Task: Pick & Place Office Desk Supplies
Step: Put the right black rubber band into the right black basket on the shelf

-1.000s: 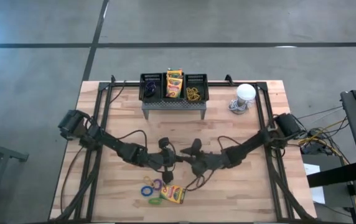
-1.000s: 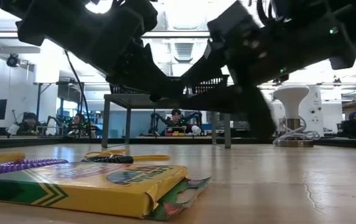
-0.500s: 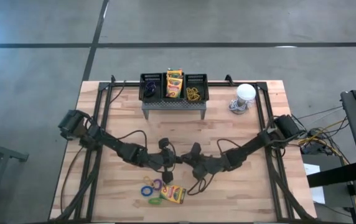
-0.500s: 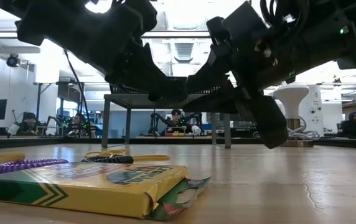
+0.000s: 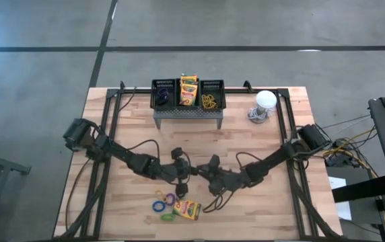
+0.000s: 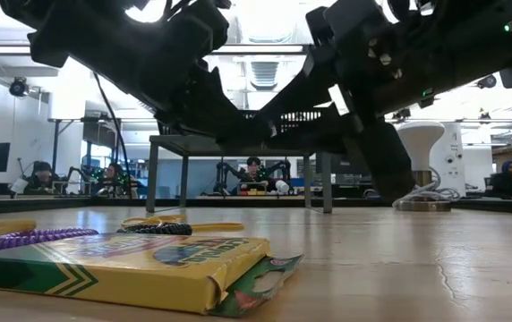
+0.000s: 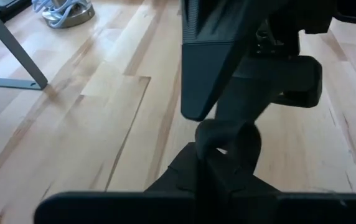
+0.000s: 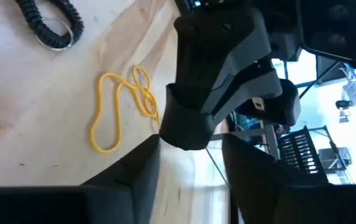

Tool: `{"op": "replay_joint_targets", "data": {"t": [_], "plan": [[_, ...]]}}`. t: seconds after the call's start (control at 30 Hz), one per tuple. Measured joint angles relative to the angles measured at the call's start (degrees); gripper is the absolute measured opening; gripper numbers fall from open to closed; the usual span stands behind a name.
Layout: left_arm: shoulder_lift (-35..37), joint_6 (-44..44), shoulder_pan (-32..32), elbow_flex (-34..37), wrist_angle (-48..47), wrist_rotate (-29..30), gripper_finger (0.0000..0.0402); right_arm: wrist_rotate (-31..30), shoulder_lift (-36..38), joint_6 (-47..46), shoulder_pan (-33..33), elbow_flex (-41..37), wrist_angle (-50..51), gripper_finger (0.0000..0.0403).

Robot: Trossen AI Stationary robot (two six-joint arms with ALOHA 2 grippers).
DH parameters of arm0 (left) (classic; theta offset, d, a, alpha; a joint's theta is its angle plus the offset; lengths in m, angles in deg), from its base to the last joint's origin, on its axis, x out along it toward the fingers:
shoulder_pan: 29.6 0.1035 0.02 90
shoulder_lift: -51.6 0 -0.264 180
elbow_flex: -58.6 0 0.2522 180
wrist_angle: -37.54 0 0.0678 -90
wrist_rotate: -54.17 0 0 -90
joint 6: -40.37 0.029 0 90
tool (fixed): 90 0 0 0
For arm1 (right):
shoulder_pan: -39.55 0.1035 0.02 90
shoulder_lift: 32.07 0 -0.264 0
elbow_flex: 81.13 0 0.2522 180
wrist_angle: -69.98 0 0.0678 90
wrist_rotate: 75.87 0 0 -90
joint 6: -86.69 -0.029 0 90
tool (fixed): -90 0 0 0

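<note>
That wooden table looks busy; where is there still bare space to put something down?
The table is bare on its left side beside the metal stand, and on its right near corner. Crowded spots: the middle, where the left gripper and right gripper meet, and the near edge with the crayon box and elastic loops. The white round-topped object fills the far right corner.

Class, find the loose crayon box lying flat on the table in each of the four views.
High view: crayon box at bottom centre, near the table's edge.
Low view: foreground, lower left.
Left wrist view: not in it.
Right wrist view: not in it.
Shared landmark: grey stand, in the high and low views.
</note>
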Motion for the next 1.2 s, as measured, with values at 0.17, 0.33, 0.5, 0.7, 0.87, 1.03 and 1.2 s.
{"op": "replay_joint_targets", "data": {"t": [0.17, 0.33, 0.5, 0.7, 0.87, 1.03, 1.2], "plan": [[0.00, -0.32, 0.00, 0.00, -0.14, -0.20, 0.0011, 1.37, 0.00, -1.89, -0.14, 0.18, -0.10, 0.0212], [0.00, -0.34, 0.02, 0.00, -0.16, -0.19, 0.0011, 2.38, 0.02, -5.25, -1.18, 0.89, -0.08, 0.0208], [0.00, -0.34, 0.04, 0.00, -0.16, -0.17, 0.0011, 2.68, 0.02, -3.53, -1.45, 0.68, 1.69, 0.0159], [-0.04, -0.38, 0.02, 0.00, 0.00, -0.22, 0.0016, 2.84, 0.00, -3.58, -1.43, 0.64, 3.73, 0.0073], [-0.11, -0.42, 0.09, 0.09, 0.51, -0.58, 0.0079, 4.92, 0.07, -3.66, -1.43, 0.65, 5.90, 0.0015], [1.25, -0.14, 0.13, -0.17, 1.33, -0.44, 0.0181, 10.14, 0.00, -6.63, -1.55, 0.90, 11.79, 0.0011], [6.11, -0.07, 0.09, -0.13, -2.79, -0.87, 0.0268, 9.61, 0.75, -9.51, -1.58, 2.83, 21.41, 0.0010]]}}
